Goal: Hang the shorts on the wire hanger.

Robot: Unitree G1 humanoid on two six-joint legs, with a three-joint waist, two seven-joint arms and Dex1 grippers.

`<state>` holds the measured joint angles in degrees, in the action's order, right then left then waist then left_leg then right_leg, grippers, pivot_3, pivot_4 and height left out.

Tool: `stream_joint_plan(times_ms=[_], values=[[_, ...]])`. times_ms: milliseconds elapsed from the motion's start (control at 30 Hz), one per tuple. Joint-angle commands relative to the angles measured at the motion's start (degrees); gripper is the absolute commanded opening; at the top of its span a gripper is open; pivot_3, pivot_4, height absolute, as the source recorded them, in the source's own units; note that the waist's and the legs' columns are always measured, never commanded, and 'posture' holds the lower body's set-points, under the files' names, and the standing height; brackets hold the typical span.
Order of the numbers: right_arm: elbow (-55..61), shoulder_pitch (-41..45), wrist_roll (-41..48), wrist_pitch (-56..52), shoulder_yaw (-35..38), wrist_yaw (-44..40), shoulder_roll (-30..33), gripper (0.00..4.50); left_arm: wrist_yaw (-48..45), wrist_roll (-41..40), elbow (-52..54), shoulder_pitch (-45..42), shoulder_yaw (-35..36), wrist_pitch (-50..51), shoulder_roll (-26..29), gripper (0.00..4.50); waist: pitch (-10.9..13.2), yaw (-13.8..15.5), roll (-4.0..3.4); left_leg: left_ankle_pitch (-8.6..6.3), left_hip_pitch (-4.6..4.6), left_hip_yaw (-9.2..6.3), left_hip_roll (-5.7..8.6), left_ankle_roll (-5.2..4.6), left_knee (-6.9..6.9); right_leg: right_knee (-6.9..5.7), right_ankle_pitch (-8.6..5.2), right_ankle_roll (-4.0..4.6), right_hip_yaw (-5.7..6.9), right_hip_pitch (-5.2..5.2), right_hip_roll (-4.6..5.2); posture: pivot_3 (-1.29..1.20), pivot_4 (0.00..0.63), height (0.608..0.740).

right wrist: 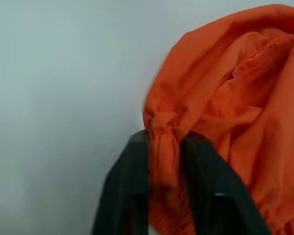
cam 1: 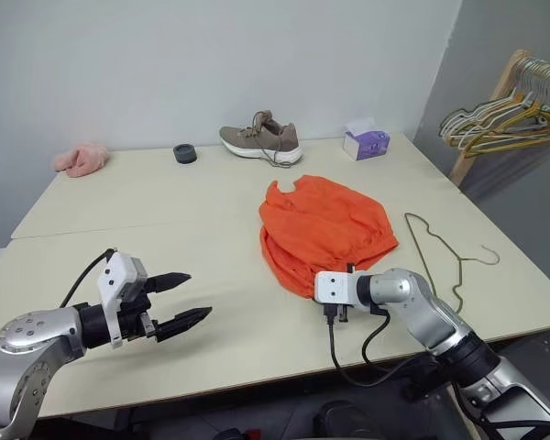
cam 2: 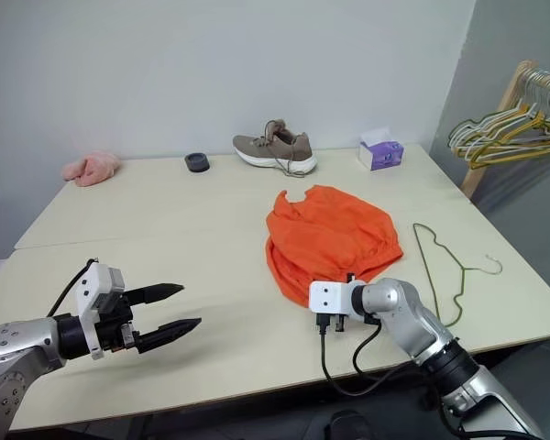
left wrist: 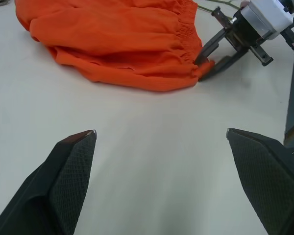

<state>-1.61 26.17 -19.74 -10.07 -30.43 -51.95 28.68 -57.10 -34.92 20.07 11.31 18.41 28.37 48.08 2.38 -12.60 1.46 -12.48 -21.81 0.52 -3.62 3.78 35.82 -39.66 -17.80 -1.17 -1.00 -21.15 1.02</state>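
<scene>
The orange shorts [cam 1: 325,225] lie crumpled on the table, right of the middle. My right gripper [right wrist: 164,147] is shut on the gathered near edge of the shorts; the left wrist view shows its fingers [left wrist: 208,49] pinching that corner. To the right of the shorts the wire hanger [cam 1: 460,263] lies flat on the table, with its hook pointing toward the table's right edge. My left gripper [cam 1: 197,295] hovers open and empty over bare table at the near left, well away from the shorts.
A brown shoe [cam 1: 261,139], a black round object [cam 1: 185,153], a pink cloth [cam 1: 81,159] and a purple tissue box [cam 1: 365,142] sit along the far side of the table [cam 1: 119,211]. A wooden rack with bunched hangers [cam 1: 509,115] stands beyond the right edge.
</scene>
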Motion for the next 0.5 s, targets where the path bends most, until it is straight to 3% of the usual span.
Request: stream_joint_plan(times_ms=[33, 267, 500], values=[[0.0, 3.5, -0.7, 3.1, 1.3, 0.1, 0.8, 0.02, 1.0, 1.6, 1.8, -1.1, -0.3, -2.2, -0.7, 4.5, 0.0, -0.1, 0.0, 0.0, 0.0, 0.0, 0.0, 0.0, 0.0, 0.0, 0.0, 0.0, 0.01, 0.0, 0.0, -0.2, 0.0, 0.74], [5.0, 10.3, 6.8, 0.8, 7.1, -7.1, 3.7, 0.02, 8.3, 11.9, -5.7, -10.4, -4.7, -11.8, -5.6, 4.5, 0.1, 0.0, -0.02, 0.0, -0.05, 0.01, 0.02, 0.0, 0.03, -0.04, 0.01, -0.01, 0.05, 0.0, -0.01, -0.22, 0.0, 0.74], [14.9, 14.2, 16.0, -10.2, 11.7, -15.2, 6.7, 0.02, 9.7, 20.0, -13.8, -18.7, -12.7, -21.9, -11.1, 4.5, 0.1, -0.3, -0.01, -0.01, -0.13, -0.01, 0.01, -0.01, 0.01, 0.08, 0.01, -0.03, 0.03, -0.01, -0.01, -0.26, 0.0, 0.74]])
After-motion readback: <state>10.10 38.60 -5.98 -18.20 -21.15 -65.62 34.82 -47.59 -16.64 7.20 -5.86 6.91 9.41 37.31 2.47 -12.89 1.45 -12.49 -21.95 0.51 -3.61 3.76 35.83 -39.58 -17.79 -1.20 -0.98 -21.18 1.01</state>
